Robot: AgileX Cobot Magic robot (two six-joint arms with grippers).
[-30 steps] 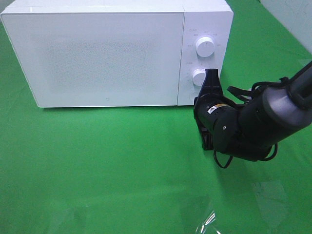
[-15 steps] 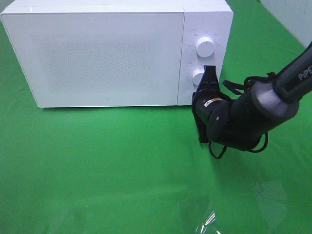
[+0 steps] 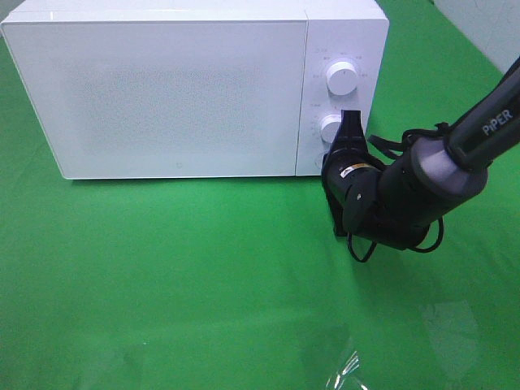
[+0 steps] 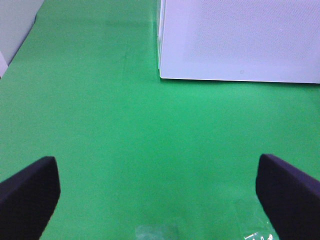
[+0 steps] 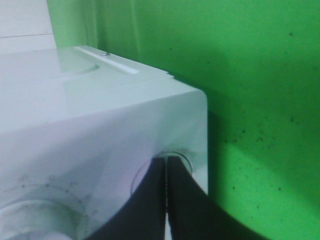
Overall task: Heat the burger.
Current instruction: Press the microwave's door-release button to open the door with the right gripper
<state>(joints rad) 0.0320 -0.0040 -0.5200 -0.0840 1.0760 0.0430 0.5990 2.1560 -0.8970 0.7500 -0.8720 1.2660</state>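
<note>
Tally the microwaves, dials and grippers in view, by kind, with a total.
Microwave: 1
Dials: 2 (upper dial, lower dial)
Grippers: 2 (left gripper, right gripper)
Total: 5

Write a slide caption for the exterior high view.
Right gripper, shut, at the control panel of a closed white microwave on a green table; no burger in view.

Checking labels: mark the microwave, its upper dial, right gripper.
microwave [image 3: 162,89], exterior high view, door panel.
upper dial [image 3: 342,77], exterior high view, knob centre.
right gripper [image 5: 165,164], right wrist view, between shut fingers' tips.
</note>
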